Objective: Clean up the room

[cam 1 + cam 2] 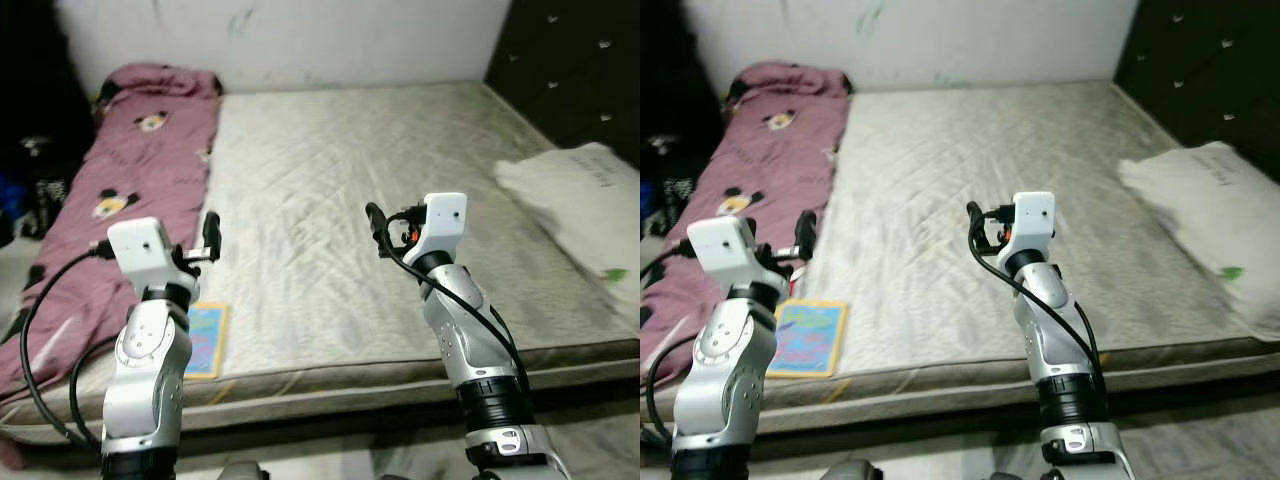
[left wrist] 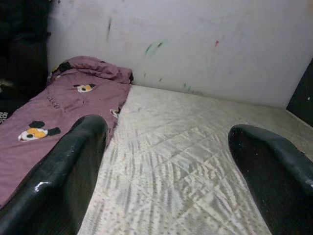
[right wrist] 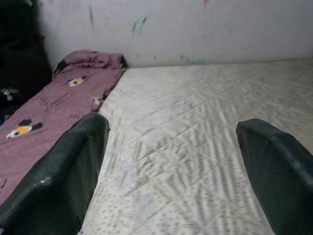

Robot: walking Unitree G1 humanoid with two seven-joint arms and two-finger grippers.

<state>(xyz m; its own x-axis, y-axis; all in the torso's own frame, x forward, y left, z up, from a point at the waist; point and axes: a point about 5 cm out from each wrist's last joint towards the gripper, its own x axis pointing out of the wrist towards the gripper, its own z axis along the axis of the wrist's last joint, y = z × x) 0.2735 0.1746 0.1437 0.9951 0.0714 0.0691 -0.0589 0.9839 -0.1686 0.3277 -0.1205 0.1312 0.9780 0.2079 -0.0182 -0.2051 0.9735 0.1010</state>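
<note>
Fingers of left gripper (image 2: 166,171) and right gripper (image 3: 171,171) spread wide, empty, above the mattress (image 1: 380,200). Picture book (image 1: 205,340) lies at its near edge beside the maroon blanket (image 1: 140,170); pillow (image 1: 580,215) far right.

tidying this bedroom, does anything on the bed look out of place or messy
A colourful picture book lies at the mattress's near edge, beside the pink blanket, which is bunched along one side rather than spread. The white pillow sits askew at the opposite edge. Both pincers, left and right, are open and empty.

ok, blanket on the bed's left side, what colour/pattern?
The blanket is mauve-pink with small cartoon faces; clearest in the left eye view.
</note>
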